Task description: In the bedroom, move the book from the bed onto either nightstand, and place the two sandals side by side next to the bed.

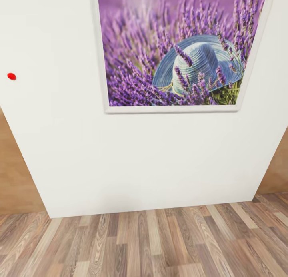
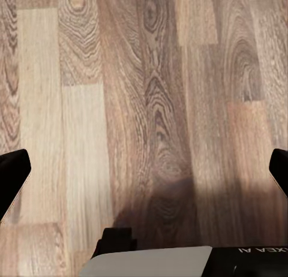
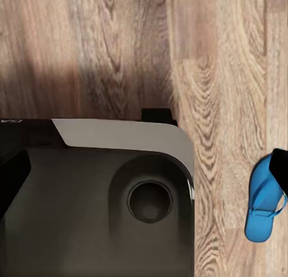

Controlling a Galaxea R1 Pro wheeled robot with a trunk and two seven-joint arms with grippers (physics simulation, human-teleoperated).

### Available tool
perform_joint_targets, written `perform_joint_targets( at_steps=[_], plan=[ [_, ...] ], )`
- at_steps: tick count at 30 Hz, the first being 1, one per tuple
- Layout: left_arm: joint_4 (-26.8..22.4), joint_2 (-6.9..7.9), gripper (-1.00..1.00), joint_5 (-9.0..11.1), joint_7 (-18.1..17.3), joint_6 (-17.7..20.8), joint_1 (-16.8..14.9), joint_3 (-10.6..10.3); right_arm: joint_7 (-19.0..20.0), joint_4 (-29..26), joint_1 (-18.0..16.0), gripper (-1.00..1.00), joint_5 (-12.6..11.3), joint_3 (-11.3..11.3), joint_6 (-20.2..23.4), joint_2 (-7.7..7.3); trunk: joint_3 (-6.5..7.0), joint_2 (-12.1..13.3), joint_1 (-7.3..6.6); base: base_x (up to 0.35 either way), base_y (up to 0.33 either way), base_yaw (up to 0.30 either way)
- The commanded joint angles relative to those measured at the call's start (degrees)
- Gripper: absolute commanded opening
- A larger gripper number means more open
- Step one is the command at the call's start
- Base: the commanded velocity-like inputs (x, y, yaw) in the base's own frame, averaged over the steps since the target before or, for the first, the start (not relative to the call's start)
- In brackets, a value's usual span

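Head view: a white wall (image 1: 132, 165) fills most of the frame, with a framed lavender picture (image 1: 176, 49) showing a blue hat, a small red dot (image 1: 11, 76) on the wall, and wood-plank floor (image 1: 152, 245) below. The robot faces this wall; bed, book and nightstand are not seen here, so the task looks early, with book and sandals still to be moved.

Left wrist view: the left jaws (image 2: 144, 175) hang spread wide over bare floor, dark tips at both frame edges, holding nothing.

Right wrist view: the right jaws (image 3: 144, 172) are likewise wide apart and empty, above the robot's dark base (image 3: 90, 205). One blue sandal (image 3: 264, 202) lies flat on the floor, just beside and partly under one fingertip, mostly inside the gap between the jaws as seen.
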Motion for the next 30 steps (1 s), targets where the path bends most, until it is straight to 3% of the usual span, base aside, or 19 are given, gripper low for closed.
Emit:
perform_joint_targets(
  at_steps=[1,30],
  plan=[
    [0.02,-0.01,1.00,0.02,-0.01,-0.15,-0.02,0.01,0.05,-0.01,-0.01,1.00,-0.01,-0.04,-0.12,0.00,-0.05,-0.02,0.03,0.332,0.000,0.000],
    [0.03,-0.02,1.00,0.02,-0.01,-0.15,-0.02,0.01,0.05,-0.01,-0.01,1.00,-0.01,-0.04,-0.12,0.00,-0.05,-0.02,0.03,0.332,0.000,0.000]
  ],
)
